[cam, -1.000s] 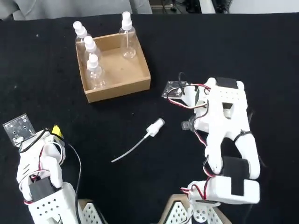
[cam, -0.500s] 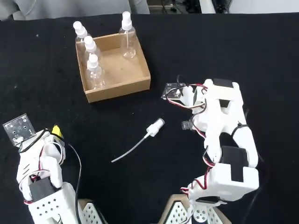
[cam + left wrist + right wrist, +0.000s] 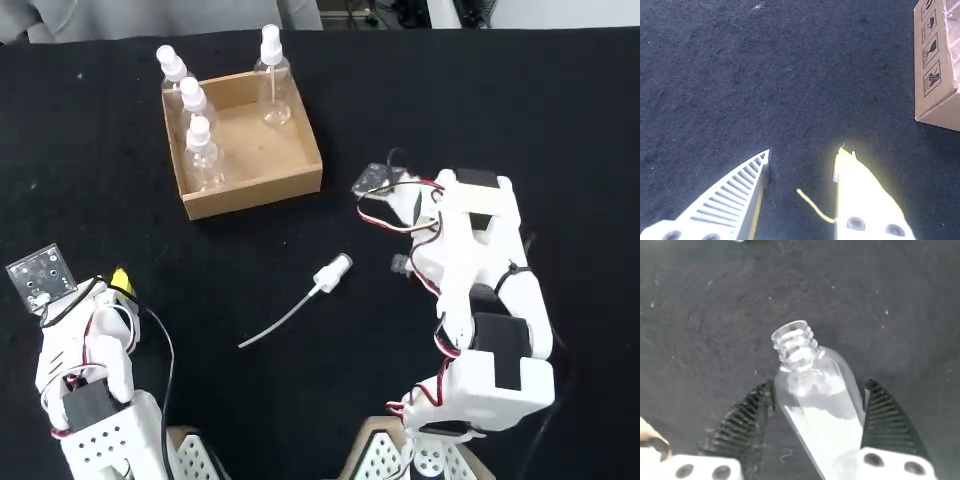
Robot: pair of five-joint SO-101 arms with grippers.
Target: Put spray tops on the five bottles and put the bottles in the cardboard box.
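Right gripper: the right gripper (image 3: 818, 386) was closed on a clear plastic bottle with a bare threaded neck (image 3: 815, 405), a ribbed black finger against each side of the body and the neck jutting past the fingertips.
Left gripper: the left gripper (image 3: 802, 152) hung open over the black table (image 3: 520, 120), with nothing between its fingers.
Spray top: a white spray top with a long thin dip tube (image 3: 333, 272) lay on the table just beside the right gripper, its tube trailing off toward the left arm.
Box: the shallow brown cardboard box (image 3: 255, 193) sat beyond the spray top from the right gripper. Four capped bottles (image 3: 200, 145) stood at it. Three were plainly inside; I could not tell whether the far-corner one was in or just outside.
Handling: the bottle looked empty, so it was probably light. Its thin smooth wall would likely be slippery and would dent under a hard squeeze.
Hold: mid-body, as it was held, seemed right, since it leaves the threads free. The spray top would be best taken by its stiff head — the tube looked too springy to grip.
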